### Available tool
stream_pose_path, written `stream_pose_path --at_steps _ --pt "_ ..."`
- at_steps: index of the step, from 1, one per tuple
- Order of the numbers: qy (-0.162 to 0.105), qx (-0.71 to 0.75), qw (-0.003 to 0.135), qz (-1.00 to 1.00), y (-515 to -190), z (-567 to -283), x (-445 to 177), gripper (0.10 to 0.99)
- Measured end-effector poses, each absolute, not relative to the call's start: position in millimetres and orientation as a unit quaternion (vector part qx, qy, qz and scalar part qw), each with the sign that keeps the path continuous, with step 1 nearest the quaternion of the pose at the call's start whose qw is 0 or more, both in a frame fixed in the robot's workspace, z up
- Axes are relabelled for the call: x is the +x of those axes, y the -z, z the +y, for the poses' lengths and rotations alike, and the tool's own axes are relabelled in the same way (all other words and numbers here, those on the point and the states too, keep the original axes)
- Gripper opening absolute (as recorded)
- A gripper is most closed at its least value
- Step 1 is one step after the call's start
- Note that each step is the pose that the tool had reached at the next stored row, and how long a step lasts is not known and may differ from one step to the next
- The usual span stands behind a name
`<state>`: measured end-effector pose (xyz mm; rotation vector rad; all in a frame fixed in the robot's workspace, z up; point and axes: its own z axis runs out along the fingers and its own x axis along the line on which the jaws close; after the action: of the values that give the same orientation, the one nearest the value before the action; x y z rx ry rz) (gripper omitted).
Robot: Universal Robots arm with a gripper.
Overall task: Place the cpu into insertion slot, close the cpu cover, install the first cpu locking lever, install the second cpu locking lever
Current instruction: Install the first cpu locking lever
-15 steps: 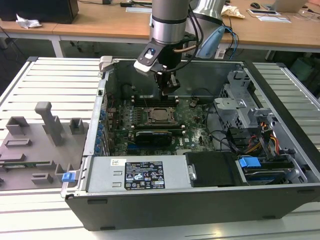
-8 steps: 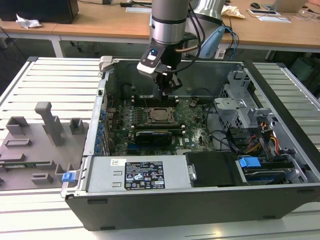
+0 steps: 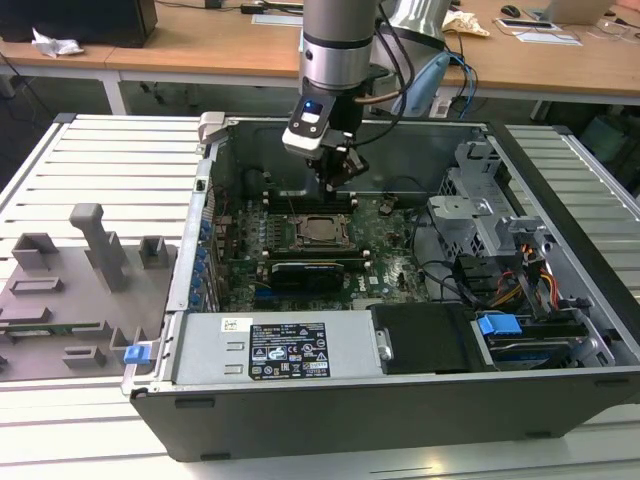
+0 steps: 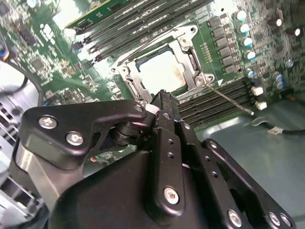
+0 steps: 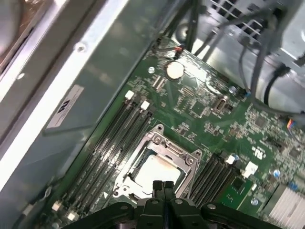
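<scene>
Black gripper [image 5: 162,185] hangs just above socket, jaws pressed together, empty. Small silvery-beige square cpu [image 5: 155,171] sits in dark silver-rimmed insertion slot [image 4: 123,71]. Thin silvery windowed cpu cover [image 5: 187,160] lies flat over it.

Wooden desks [image 3: 200,55] stand behind a slatted worktable [image 3: 100,165].
</scene>
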<state>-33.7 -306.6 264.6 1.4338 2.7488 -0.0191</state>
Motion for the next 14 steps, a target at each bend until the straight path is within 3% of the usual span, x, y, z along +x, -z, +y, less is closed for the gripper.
stream_pose_path --at_steps 14 --pt "0.003 0.341 0.021 0.940 -264.5 -306.6 -33.7 0.106"
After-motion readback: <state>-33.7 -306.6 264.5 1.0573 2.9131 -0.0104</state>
